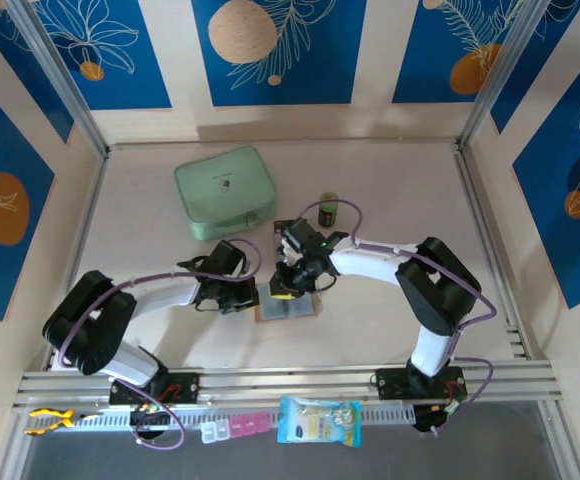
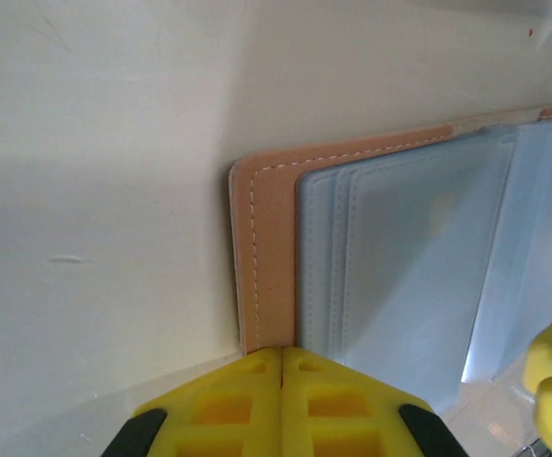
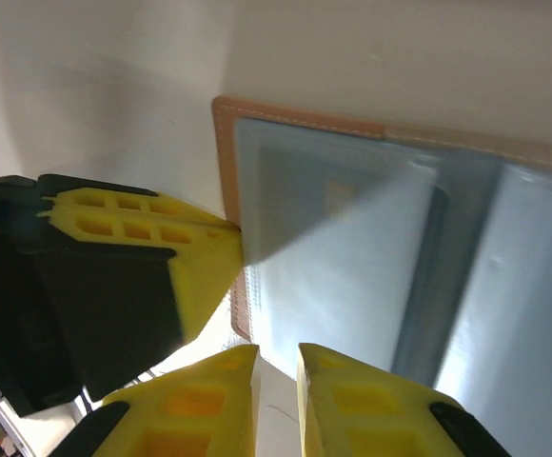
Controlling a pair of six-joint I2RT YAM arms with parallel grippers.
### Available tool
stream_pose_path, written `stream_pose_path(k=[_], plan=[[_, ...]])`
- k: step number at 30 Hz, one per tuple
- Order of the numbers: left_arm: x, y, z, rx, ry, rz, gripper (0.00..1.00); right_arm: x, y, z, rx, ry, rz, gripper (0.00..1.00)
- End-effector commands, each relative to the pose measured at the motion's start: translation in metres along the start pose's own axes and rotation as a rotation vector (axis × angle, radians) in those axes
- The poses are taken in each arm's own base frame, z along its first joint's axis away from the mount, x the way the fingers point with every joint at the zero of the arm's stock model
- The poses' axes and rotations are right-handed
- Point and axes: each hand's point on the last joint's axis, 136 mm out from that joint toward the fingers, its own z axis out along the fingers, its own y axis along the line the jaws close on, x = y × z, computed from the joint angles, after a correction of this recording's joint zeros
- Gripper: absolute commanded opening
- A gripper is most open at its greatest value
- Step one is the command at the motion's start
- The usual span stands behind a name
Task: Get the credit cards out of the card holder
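Note:
The card holder (image 1: 298, 309) lies open and flat on the table, tan leather rim (image 2: 266, 257) around grey-blue clear pockets (image 3: 343, 257). A faint square mark shows through the left pocket (image 3: 338, 195); I cannot separate the credit cards from the pale plastic. My left gripper (image 2: 283, 354) is shut, its yellow tips pressed on the holder's left leather edge; it also shows in the top view (image 1: 247, 297). My right gripper (image 3: 278, 360) hovers over the far half of the left pocket, fingers a narrow gap apart with only pale surface between them; in the top view it sits over the holder (image 1: 287, 284).
A mint-green zip case (image 1: 224, 192) lies at the back left. A small green jar (image 1: 328, 206) stands behind the right arm. On the near rail lie a blue packet (image 1: 318, 420), a pink pill box (image 1: 235, 427) and a yellow toy (image 1: 50, 418).

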Motion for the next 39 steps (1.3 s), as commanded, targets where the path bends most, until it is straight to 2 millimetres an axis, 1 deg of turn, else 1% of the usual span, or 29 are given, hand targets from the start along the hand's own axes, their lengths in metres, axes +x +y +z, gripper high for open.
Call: stream_pose_path(k=[1,8,12,19,25,31,36,39], plan=[[0.007,0.009,0.002,-0.042,0.023,0.004,0.0,0.0,0.005,0.006,-0.012,0.028,0.003,0.18],[0.009,0.011,0.003,-0.046,0.027,0.002,0.0,0.002,-0.014,0.015,0.056,0.042,0.028,0.18],[0.009,0.011,0.003,-0.048,0.026,0.002,0.0,0.003,-0.023,0.014,0.086,0.04,0.04,0.18],[0.01,0.013,0.003,-0.052,0.03,0.002,0.0,0.004,-0.035,0.006,0.101,0.031,0.058,0.18],[0.01,0.014,0.003,-0.055,0.032,0.0,0.0,0.004,-0.037,-0.001,0.078,0.02,0.062,0.18],[0.01,0.013,0.002,-0.057,0.028,0.001,0.0,0.006,-0.04,-0.001,0.069,0.027,0.063,0.18],[0.005,0.01,-0.005,-0.056,-0.003,0.005,0.0,0.006,-0.044,0.002,0.061,0.032,0.07,0.18],[0.0,0.002,-0.014,-0.046,-0.021,0.011,0.0,0.007,-0.046,0.003,0.054,0.033,0.075,0.18]])
